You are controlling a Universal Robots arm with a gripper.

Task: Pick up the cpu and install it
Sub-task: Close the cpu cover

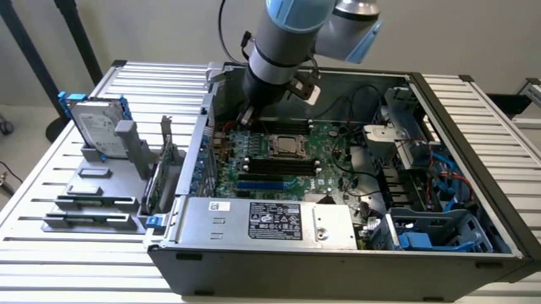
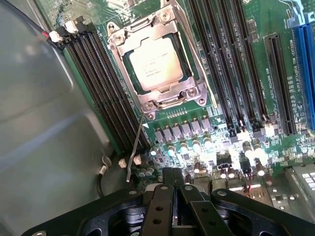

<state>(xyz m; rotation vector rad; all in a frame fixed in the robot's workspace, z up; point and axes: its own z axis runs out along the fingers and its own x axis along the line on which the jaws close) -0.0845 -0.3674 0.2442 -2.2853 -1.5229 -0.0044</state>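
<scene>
The cpu (image 2: 156,69) lies flat in its socket on the motherboard (image 2: 256,19). Its silver top shows through the window of the metal load plate (image 2: 170,101), which frames it on all four sides. In the exterior view the cpu (image 1: 286,145) sits at the middle of the board, inside the open computer case (image 1: 473,190).

A thin retention lever (image 2: 134,150) runs out from one corner of the socket. It seems to stand free rather than tucked under its catch, though I cannot tell for certain. Black memory slots (image 2: 106,83) flank the socket on two sides, and a row of grey chokes (image 2: 182,132) sits just beyond its edge, towards the gripper.

The gripper (image 2: 173,173) hangs over the board, near the lever's free end and apart from it. Its fingers are pressed together, with nothing between them. In the exterior view the gripper (image 1: 247,119) is close to the case's back wall, beside the socket.

Judging by this, the chip is placed and the work in hand is locking it. To do that well, the closed fingertips should meet the lever near its free end and press straight, so they do not slide onto the memory slots or the chokes. The load plate should stay level over the chip. The hard drive (image 1: 95,123) stands well away from the socket, outside the case.
</scene>
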